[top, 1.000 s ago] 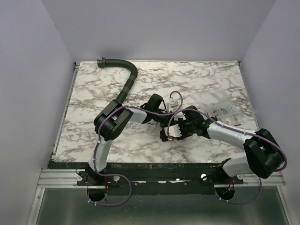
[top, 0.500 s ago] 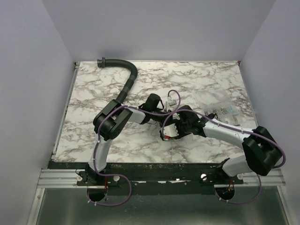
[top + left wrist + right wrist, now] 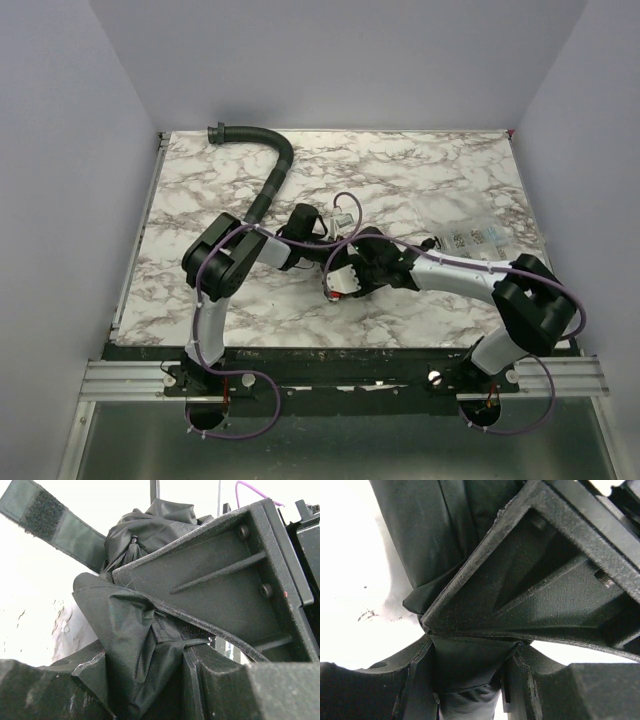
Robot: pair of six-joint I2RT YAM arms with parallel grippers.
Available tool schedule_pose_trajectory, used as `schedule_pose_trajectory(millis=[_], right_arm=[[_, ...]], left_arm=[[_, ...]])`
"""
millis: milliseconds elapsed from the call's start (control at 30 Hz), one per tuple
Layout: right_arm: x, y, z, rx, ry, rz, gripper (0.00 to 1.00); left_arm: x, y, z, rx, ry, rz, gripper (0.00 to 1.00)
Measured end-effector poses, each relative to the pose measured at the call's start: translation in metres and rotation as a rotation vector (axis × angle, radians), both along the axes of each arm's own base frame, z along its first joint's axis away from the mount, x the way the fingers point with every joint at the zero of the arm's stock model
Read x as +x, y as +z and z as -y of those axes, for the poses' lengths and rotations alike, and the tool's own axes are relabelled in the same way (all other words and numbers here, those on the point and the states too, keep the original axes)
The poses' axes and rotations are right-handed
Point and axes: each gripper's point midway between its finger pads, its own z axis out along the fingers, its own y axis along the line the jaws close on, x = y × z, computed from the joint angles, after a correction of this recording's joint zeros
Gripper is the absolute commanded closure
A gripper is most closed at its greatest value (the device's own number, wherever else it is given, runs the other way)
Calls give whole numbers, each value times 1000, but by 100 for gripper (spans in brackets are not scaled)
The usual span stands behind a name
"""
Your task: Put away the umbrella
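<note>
The umbrella (image 3: 132, 645) is held as a crumpled bundle of dark fabric where the two arms meet, about midway between the left and right edges of the table (image 3: 440, 170) and somewhat nearer the near edge than the far one. In the top view it is almost wholly hidden under the two wrists, and whether it rests on the table or is lifted off it cannot be told. In the left wrist view, the left fingers (image 3: 45, 692) are seen closed at a narrow gap on a fold of the fabric, which is pressed against both of them. A closure strap (image 3: 47, 515) with a rough fastening patch is stretched away toward the upper left of that view, and a small black rib tip (image 3: 134, 540) is seen poking out of the gathered cloth. In the right wrist view, the right fingers (image 3: 367, 695) are likewise clamped narrowly on a bunch of the same fabric, with more of it folded above. In each wrist view a finger of the other arm is seen lying across the bundle, close against it. A black ribbed hose (image 3: 272, 175) is laid in a curve from the far left corner toward the middle, and a clear packet (image 3: 475, 236) lies near the right edge.
</note>
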Motion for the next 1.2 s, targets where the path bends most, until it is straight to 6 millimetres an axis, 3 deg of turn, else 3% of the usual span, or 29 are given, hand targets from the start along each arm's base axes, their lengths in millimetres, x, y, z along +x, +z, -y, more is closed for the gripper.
schedule_pose_trajectory(millis=[167,500,667,767,800,867,1100,1200], right_arm=[[-2,-5,-9,28,-39,-49,89],[-7,-15,-21,207,-73,-224,89],[-9,-18,-18,259,-72,-314,89],[-10,-19,-19,262,-70,-351,89],[-10,-19,-19,262,-69,-365,89],[-9,-20,-17,264,-75,-394,89],[-12,-25,-9,263,-112,-530,89],[-13,-27,-9,258,-127,-584,89]], left_arm=[[1,-4,-9,27,16,-22,72],[3,-3,-32,143,118,44,42],[21,16,-39,145,195,111,36],[39,40,-51,134,282,205,33],[42,47,-55,131,305,236,28],[48,60,-67,141,378,327,2],[35,120,-126,78,674,705,2],[28,129,-133,14,729,752,15]])
